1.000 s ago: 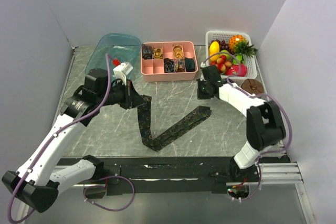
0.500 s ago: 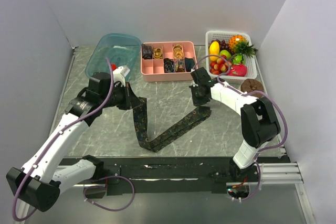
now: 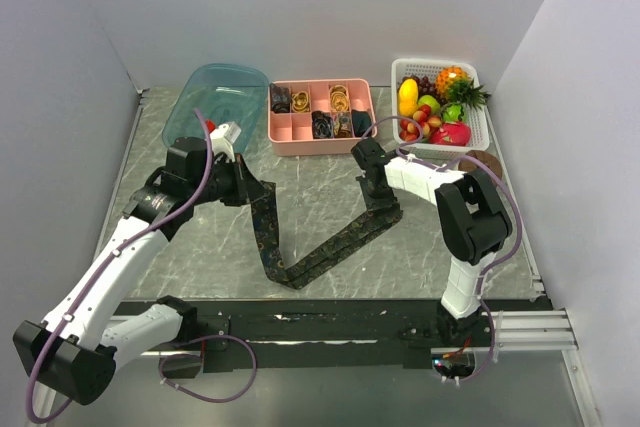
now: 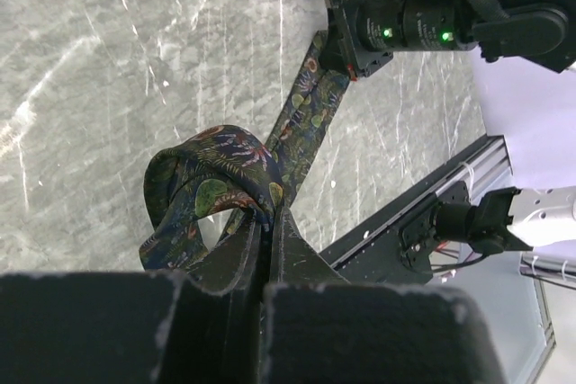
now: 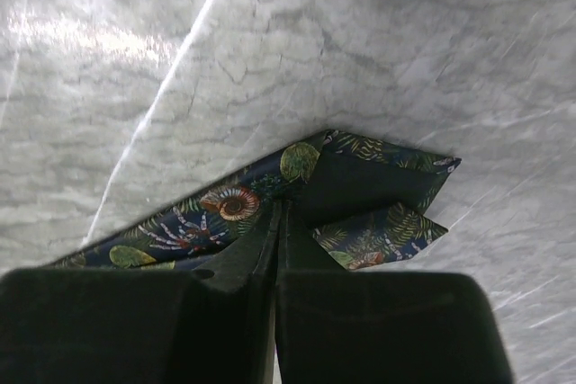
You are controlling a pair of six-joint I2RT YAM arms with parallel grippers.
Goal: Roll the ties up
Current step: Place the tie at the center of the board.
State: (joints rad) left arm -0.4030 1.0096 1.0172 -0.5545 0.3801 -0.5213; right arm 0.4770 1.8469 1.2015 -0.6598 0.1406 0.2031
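A dark tie with a leaf and shell print lies in a V on the marble table. My left gripper is shut on its narrow end, which curls into a loose loop just above the jaw tips. My right gripper is shut, and its tips press down on the wide end, which is folded over on itself. Several rolled ties sit in compartments of a pink tray.
A teal plastic bin stands at the back left beside the pink tray. A white basket of toy fruit is at the back right, with a brown round object beside it. A black rail runs along the near edge.
My right gripper, shut throughout, has swung left and down from beside the basket onto the tie's wide end. The left gripper has shifted slightly, still holding the narrow end.
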